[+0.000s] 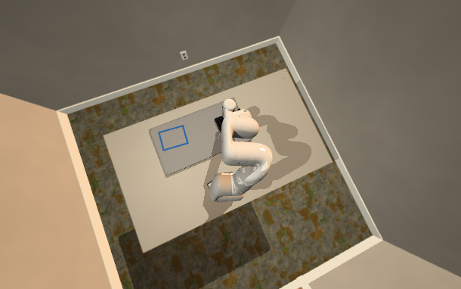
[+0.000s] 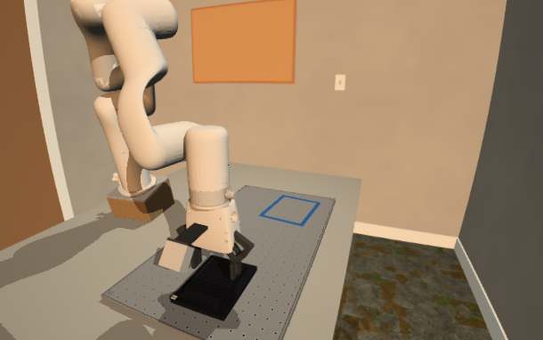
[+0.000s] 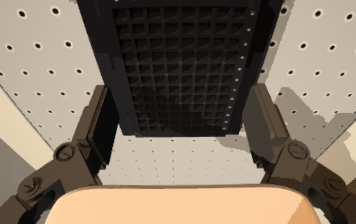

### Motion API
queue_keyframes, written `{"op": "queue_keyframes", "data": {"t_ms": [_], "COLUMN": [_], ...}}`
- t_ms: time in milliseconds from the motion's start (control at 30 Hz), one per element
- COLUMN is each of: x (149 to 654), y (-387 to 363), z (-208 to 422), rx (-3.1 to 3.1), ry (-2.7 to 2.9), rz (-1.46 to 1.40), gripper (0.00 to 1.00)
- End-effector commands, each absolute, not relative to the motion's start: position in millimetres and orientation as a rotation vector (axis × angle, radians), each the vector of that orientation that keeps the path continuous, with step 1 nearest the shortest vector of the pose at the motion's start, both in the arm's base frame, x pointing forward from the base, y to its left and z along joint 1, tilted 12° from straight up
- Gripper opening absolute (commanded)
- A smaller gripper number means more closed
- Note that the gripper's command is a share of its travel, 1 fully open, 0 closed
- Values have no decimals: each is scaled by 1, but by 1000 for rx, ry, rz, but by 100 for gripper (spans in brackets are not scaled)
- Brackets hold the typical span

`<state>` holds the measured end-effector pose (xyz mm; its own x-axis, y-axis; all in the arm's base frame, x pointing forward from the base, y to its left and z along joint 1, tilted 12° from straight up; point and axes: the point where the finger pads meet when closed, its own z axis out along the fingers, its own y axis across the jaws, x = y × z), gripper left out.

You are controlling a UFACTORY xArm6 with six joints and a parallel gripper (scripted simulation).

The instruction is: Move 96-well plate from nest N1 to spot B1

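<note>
The black 96-well plate [image 2: 209, 280] lies flat in its black nest at the near end of the grey perforated deck. In the wrist view the plate [image 3: 180, 65] fills the upper middle, its near end between my two fingers. My gripper [image 2: 216, 263] is open, with one finger on each long side of the plate's near end [image 3: 180, 125], low over the nest. I cannot tell whether the fingers touch the plate. The blue taped outline B1 [image 2: 290, 210] is at the far end of the deck, also seen from above [image 1: 173, 138]. In the overhead view my arm hides most of the plate.
The arm's base stands on a wooden block [image 2: 140, 200] to the left of the deck. The grey deck [image 1: 189, 136] lies on a beige table, whose right edge drops to the floor.
</note>
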<state>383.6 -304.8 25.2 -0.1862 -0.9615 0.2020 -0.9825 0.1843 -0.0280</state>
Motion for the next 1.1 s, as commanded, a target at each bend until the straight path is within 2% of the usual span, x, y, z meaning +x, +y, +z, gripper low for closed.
{"op": "queue_keyframes", "data": {"t_ms": [0, 1067], "x": [385, 385], "y": [-305, -309], "z": [27, 8], "rx": [1909, 1909], "ry": [-2307, -2307], "rz": [233, 233], "gripper": [100, 100]}}
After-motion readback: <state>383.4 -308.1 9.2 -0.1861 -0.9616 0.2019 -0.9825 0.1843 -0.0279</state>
